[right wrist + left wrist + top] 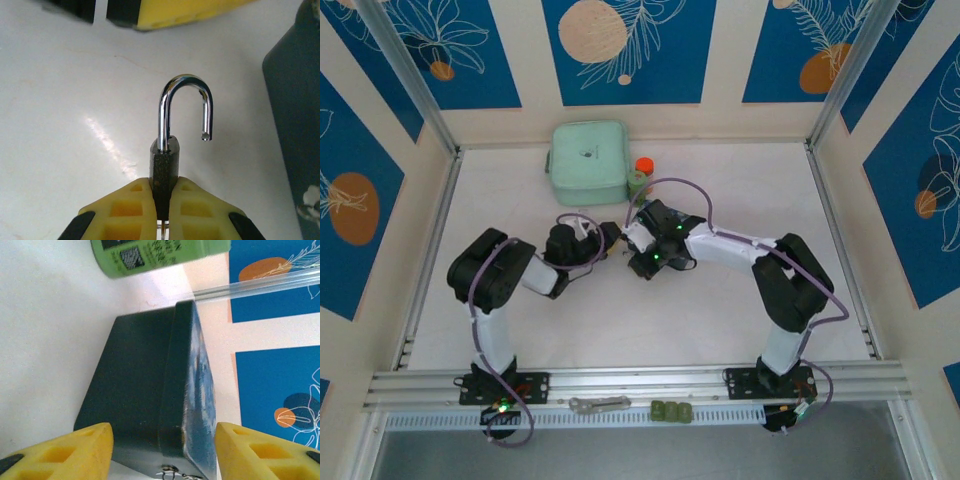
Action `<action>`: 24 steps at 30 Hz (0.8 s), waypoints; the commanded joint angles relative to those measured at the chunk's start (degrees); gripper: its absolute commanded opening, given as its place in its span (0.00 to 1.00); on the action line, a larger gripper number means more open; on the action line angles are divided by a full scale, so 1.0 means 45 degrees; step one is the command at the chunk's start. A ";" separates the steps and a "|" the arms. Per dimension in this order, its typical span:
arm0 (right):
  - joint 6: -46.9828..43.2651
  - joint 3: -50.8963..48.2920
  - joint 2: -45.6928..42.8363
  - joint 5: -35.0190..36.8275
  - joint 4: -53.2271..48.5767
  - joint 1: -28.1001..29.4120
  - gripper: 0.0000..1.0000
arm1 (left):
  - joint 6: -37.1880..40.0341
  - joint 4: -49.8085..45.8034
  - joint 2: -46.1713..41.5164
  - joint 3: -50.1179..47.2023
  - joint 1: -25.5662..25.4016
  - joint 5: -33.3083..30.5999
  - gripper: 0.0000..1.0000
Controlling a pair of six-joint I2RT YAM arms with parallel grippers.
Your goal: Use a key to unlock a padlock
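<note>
My right gripper (162,187) is shut on the padlock (163,162), a small black body pinched between the yellow fingers (125,205). Its chrome shackle (185,85) stands raised, with the free end hanging clear of the body. A thin silvery sliver shows under the body between the fingers; I cannot tell whether it is the key. My left gripper (164,440) is open, its yellow fingers (85,450) standing either side of the near end of the dark blue box (145,385). From above, the left gripper (603,240) and right gripper (635,240) meet at mid-table.
The blue box (295,125) lies just right of the padlock. A green bottle with a green cap, another bottle (641,177) with an orange cap and a mint case (588,162) stand behind the grippers. A grey tool (600,404) and green pieces (672,410) rest on the front rail.
</note>
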 commanded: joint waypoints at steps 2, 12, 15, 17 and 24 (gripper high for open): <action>0.1138 -0.0524 -0.1237 -0.0866 0.0010 0.0099 0.00 | 0.0944 -0.0753 -0.1289 -0.0366 0.0489 -0.0179 0.61; 0.5355 -0.2063 -0.5127 0.0047 -0.0283 -0.0877 0.00 | 0.2976 -0.4371 -0.3744 -0.0544 0.0668 -0.0523 0.99; 0.6156 -0.2420 -0.6556 0.0616 -0.0621 -0.1781 0.00 | 0.3380 -0.5288 -0.4341 -0.0561 0.0633 -0.0849 1.00; 0.6436 -0.2621 -0.7309 0.0254 -0.0929 -0.2902 0.00 | 0.3714 -0.5955 -0.4804 -0.0597 0.0620 -0.1169 1.00; 0.6458 -0.2854 -0.8187 -0.0412 -0.2918 -0.7095 0.00 | 0.5534 -0.8791 -0.6516 -0.0195 0.0591 -0.1913 1.00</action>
